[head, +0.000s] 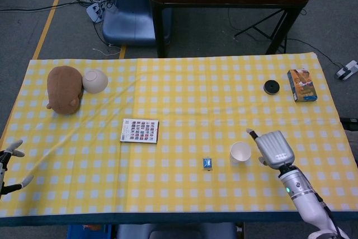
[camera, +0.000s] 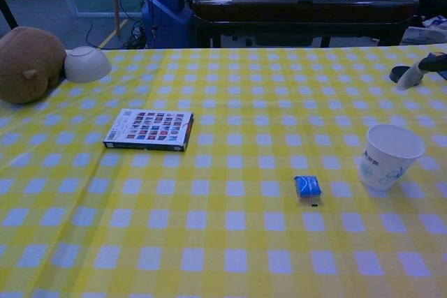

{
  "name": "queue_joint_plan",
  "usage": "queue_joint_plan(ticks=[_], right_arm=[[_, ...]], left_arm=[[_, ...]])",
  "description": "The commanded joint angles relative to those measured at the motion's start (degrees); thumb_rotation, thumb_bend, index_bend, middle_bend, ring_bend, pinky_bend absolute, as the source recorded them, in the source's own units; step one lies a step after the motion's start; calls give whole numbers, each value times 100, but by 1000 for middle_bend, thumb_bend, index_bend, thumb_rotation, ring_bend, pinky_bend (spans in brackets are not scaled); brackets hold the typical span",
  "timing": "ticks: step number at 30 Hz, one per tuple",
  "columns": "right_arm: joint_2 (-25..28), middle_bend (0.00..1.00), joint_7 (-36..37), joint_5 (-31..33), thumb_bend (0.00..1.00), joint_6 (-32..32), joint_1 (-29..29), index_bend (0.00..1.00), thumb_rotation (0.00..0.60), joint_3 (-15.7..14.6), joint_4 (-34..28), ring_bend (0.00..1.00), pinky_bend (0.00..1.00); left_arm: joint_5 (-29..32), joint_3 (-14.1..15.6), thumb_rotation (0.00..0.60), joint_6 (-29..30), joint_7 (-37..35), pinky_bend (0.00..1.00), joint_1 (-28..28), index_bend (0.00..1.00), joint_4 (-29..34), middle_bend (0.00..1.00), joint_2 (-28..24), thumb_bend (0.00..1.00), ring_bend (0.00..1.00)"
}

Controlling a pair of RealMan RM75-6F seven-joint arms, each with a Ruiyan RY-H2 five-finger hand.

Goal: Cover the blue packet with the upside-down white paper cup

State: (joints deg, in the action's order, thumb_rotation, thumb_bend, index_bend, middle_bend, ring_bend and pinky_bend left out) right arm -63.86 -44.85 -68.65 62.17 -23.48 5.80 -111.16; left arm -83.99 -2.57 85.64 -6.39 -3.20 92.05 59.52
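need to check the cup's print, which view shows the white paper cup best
The chest view: the white paper cup stands upright, its side wall and blue print facing the camera. The head view looks down into it, showing only rim and inside.

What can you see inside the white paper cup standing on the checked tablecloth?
The white paper cup stands mouth up. Its visible inside is bare white wall. The small blue packet lies outside, on the cloth. The chest view hides the cup's bottom.
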Motion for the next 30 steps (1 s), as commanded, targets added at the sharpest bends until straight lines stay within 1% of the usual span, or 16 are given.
queue_joint_plan(ticks=[1, 6, 16, 23, 27, 30], right_arm=[[-42, 980, -23, 68, 0, -75, -74, 190, 600, -59, -46, 945, 970], [-123, 980, 64, 151, 0, -200, -208, 189, 600, -128, -13, 946, 970], [-422, 983, 216, 313, 0, -359, -439, 189, 600, -175, 228, 946, 971], [-632, 985, 159, 529, 0, -437, -650, 192, 600, -206, 354, 947, 971], [-730, 993, 156, 630, 0, -453, -742, 258, 600, -220, 413, 954, 977], [-803, 998, 185, 669, 0, -462, -805, 352, 600, -232, 471, 963, 983]], left_arm=[[2, 4, 600, -25, -1, 503, -9, 165, 5, 387, -2, 129, 295], [-24, 31, 600, -109, -65, 503, -35, 165, 19, 387, -26, 129, 295], [-39, 47, 600, -151, -55, 503, -49, 166, 37, 387, -32, 129, 295], [-38, 49, 600, -163, -91, 503, -51, 166, 44, 387, -48, 128, 295], [-40, 49, 600, -158, -118, 502, -47, 166, 44, 387, -58, 129, 295], [-38, 46, 600, -160, -144, 503, -47, 166, 39, 387, -62, 129, 295]])
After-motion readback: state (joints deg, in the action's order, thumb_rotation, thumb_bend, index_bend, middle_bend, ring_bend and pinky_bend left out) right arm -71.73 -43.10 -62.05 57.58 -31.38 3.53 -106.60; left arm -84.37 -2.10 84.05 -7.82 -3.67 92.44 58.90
